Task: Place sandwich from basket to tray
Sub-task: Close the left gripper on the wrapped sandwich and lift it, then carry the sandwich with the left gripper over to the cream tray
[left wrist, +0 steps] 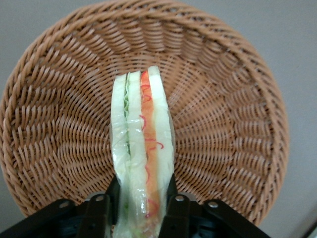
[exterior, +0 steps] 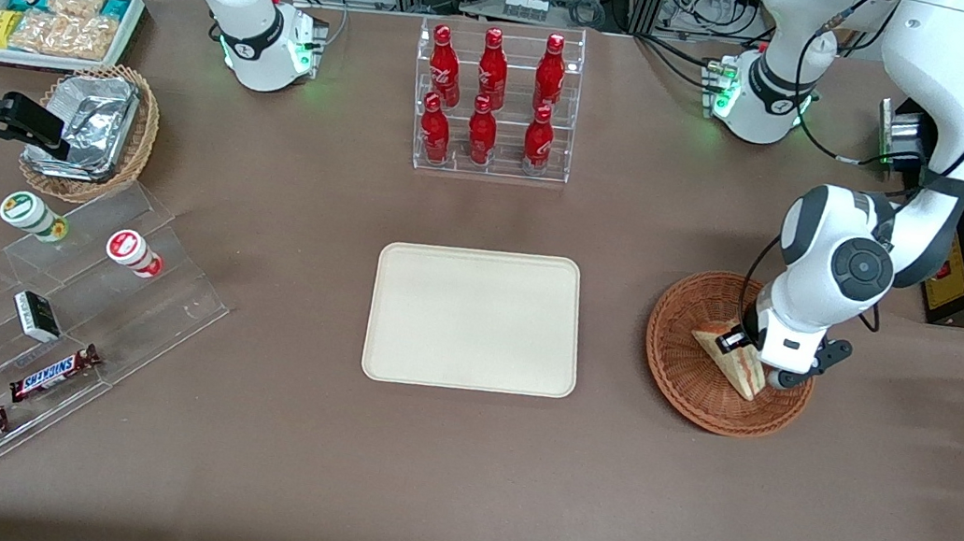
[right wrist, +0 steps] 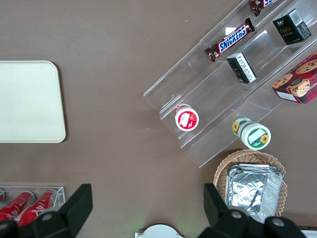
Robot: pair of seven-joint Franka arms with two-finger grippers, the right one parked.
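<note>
Clamping gripper (left wrist: pixel 141 210) on sandwich (left wrist: pixel 142 148) wedge in basket (left wrist: pixel 233 114): pale bread, green and red-orange filling, clear wrap; tray (exterior: pixel 475 319) bare.

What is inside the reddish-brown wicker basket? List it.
The reddish-brown wicker basket holds one triangular white-bread sandwich, standing on edge, gripped by the left hand. The weave under the sandwich is covered.

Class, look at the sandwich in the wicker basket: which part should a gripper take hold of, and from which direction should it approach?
Grip the sandwich across its two flat bread faces, coming down from above. It stands on edge in the basket, filling layers upward, so the bread sides are exposed and parallel. The gripper already straddles its wide end that way, one finger against each face.
</note>
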